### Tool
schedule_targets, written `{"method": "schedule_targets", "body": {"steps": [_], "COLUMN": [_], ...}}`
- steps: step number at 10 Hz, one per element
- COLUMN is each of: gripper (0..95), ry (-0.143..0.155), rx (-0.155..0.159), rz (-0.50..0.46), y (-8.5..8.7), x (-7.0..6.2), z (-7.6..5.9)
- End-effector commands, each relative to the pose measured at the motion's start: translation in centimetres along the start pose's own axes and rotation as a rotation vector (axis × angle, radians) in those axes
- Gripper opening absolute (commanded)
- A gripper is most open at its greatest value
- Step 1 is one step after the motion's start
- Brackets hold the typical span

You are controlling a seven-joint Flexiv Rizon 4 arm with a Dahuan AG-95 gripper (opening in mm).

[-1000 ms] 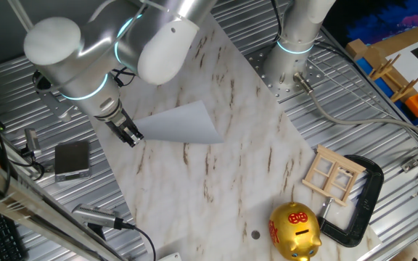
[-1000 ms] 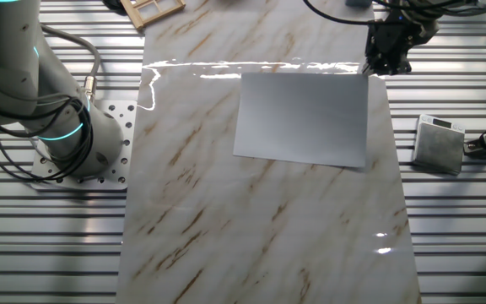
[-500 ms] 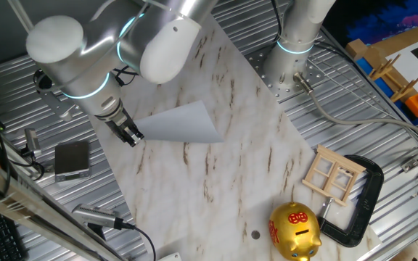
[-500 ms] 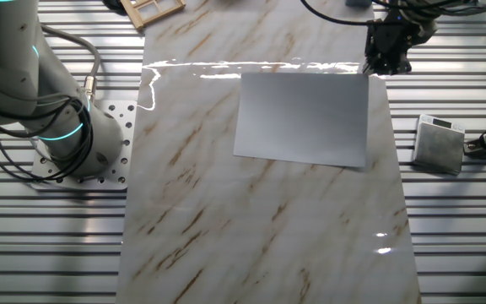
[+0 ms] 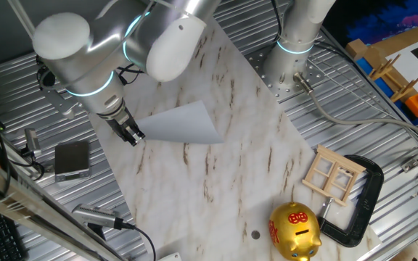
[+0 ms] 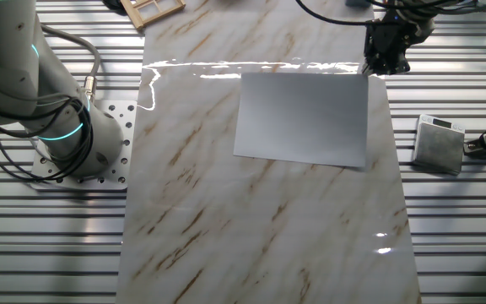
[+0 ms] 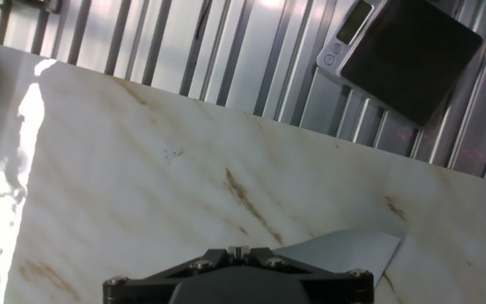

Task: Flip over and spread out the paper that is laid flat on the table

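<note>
One sheet of paper (image 6: 302, 118) is partly lifted near the surface (image 6: 260, 228) edge, jaws pinching its corner. Thin paper may slip free or crease when lifted

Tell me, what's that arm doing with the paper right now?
Gripper pinching the paper's corner. Paper partly lifted off the table, not flipped. Nothing in the way.
</note>
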State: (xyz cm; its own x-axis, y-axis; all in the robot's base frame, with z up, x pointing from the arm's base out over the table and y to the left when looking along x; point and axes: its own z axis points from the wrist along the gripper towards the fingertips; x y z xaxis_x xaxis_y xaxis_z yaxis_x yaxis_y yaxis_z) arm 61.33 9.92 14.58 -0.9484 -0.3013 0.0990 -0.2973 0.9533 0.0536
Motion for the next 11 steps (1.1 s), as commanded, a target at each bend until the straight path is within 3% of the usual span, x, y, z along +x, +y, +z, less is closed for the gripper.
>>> {"method": "schedule_targets", "body": {"steps": [1,11], "gripper": [0.0,0.0], "ry": [0.003,-0.004], "rx": [0.000,0.012], "rz": [-0.005,0.005], "y": [0.01,0.01], "x": [-0.01,-0.01], "z": [-0.06,-0.06]}}
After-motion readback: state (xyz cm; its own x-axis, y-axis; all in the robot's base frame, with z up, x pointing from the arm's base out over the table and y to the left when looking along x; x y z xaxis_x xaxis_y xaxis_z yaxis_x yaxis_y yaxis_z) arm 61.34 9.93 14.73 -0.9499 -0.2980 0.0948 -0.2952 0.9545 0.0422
